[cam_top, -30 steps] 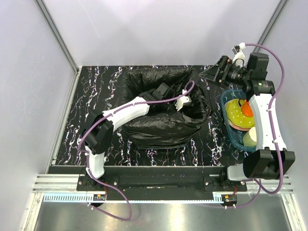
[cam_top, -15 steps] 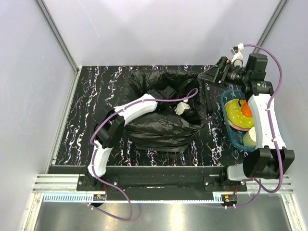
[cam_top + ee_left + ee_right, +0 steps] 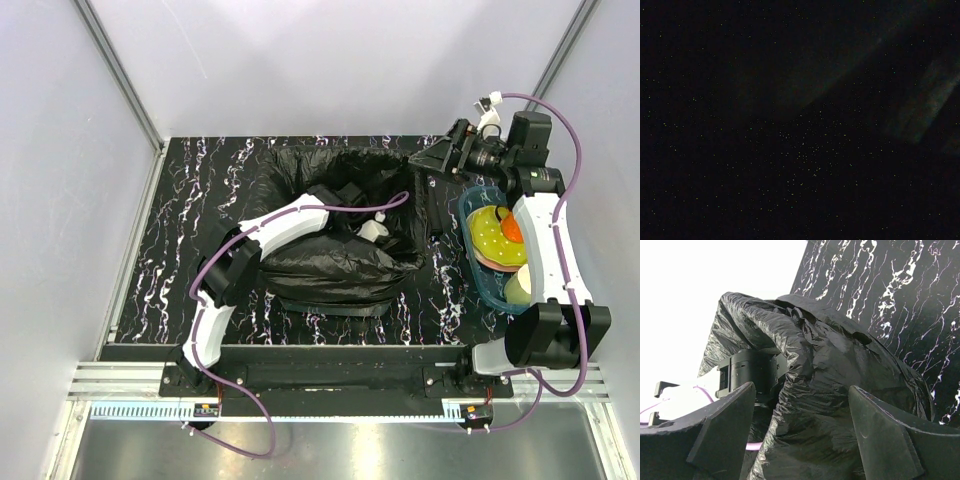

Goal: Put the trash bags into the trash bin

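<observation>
The glossy black trash bag point(image 3: 330, 265) is spread wide in the middle of the marble table, its mouth gaping upward. The trash bin is hidden under the film except for its base. My left arm point(image 3: 290, 218) reaches over the near rim into the bag's mouth; its gripper is sunk inside, and the left wrist view is almost all dark. My right gripper point(image 3: 428, 158) hovers at the bag's back right corner and is open. In the right wrist view its fingers point(image 3: 725, 435) stand wide apart, with a fold of the trash bag point(image 3: 840, 370) between and beyond them. The left wrist point(image 3: 747, 372) shows behind that fold.
A shallow blue tray point(image 3: 487, 288) with a yellow plate, an orange piece and a pale cup lies at the right, under my right arm. Black white-veined tabletop point(image 3: 190, 220) shows left of the bag. Grey walls close in the left, back and right.
My left arm has pushed further into the bag's mouth, its elbow swinging right. The bag's rim has spread and settled. My right gripper has barely moved.
</observation>
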Motion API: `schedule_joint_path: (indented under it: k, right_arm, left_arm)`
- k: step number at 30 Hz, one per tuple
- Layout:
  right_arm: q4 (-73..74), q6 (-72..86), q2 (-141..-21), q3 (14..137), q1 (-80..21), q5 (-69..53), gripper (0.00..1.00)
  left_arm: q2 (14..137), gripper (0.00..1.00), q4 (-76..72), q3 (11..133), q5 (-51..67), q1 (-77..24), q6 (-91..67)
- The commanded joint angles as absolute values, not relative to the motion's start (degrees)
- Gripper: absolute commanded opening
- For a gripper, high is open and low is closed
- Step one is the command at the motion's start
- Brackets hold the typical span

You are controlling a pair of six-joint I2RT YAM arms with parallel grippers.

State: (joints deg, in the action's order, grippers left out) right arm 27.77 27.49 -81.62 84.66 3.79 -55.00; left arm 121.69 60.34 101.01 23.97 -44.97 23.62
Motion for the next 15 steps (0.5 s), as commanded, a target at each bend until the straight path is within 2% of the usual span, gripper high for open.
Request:
schedule_joint_path:
  k: [1,5,11,12,15]
  right_arm:
    - [25.2,27.4,-81.5,84.8,2.6,-56.3,0.84]
    - [26.3,25.9,-81.5,85.3,1.5,-55.1,0.82]
    - [32.1,18.9,-82.3,87.9,-1.4,-49.2,0.75]
    - [32.4,18.0,-82.7,88.2,-1.5,-48.6,0.72]
    - [33.9,16.6,-83.5,89.1,-1.9,-45.7,0.53]
  left_arm:
    - [125.8,0.58,65.4,101.1,19.2,-45.2,25.5]
    - [125.4,0.58,67.4,102.3,17.9,-45.1,25.9]
    - [120.6,0.63,67.2,106.1,18.1,-45.1,26.1]
    - [120.1,0.63,67.2,107.9,18.0,-45.1,26.3]
    - [118.2,0.63,67.2,110.7,17.8,-45.2,26.4]
